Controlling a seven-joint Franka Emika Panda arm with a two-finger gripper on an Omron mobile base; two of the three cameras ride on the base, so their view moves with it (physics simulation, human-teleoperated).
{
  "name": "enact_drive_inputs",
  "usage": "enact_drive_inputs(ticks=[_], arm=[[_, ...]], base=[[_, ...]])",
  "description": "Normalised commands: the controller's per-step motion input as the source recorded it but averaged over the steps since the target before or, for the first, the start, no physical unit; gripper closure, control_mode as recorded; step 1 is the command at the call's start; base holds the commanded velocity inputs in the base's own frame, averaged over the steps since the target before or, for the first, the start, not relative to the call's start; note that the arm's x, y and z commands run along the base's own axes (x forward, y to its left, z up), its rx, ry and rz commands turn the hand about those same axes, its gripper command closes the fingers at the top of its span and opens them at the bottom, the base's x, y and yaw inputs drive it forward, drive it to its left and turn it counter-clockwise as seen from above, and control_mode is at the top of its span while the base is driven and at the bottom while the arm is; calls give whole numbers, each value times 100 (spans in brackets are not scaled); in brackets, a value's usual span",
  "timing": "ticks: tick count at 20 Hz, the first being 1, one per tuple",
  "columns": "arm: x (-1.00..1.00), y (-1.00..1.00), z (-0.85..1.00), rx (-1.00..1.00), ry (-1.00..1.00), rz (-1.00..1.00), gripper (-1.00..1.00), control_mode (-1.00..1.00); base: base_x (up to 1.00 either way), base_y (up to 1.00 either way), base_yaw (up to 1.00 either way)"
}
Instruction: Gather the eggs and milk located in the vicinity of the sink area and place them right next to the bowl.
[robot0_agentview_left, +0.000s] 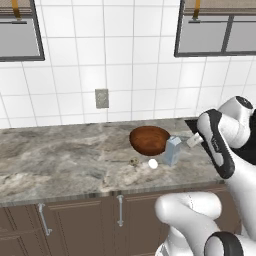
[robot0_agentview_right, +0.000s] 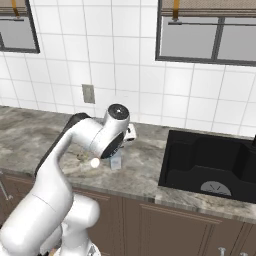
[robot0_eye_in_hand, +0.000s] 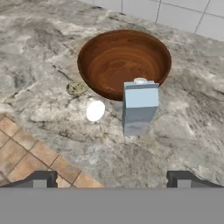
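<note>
The milk (robot0_eye_in_hand: 140, 107), a pale blue-and-white gabled carton, stands upright on the marbled grey counter (robot0_eye_in_hand: 39, 48) just beside the glossy reddish-brown wooden bowl (robot0_eye_in_hand: 124, 61), with the smooth white egg (robot0_eye_in_hand: 95, 110) lying at the carton's side, also near the bowl's rim. Both lie straight ahead of and below the gripper (robot0_eye_in_hand: 113, 179), whose dark fingers stand wide apart, holding nothing. A small speckled object (robot0_eye_in_hand: 77, 89) rests beside the bowl.
</note>
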Motion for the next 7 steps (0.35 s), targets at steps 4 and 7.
enact_drive_inputs(ticks=[4, 7], arm=[[-100, 0, 12, 1, -5, -29, -100, -100], [-92, 22, 31, -1, -12, -24, -100, -100]], base=[[0, 0, 0], [0, 0, 0]])
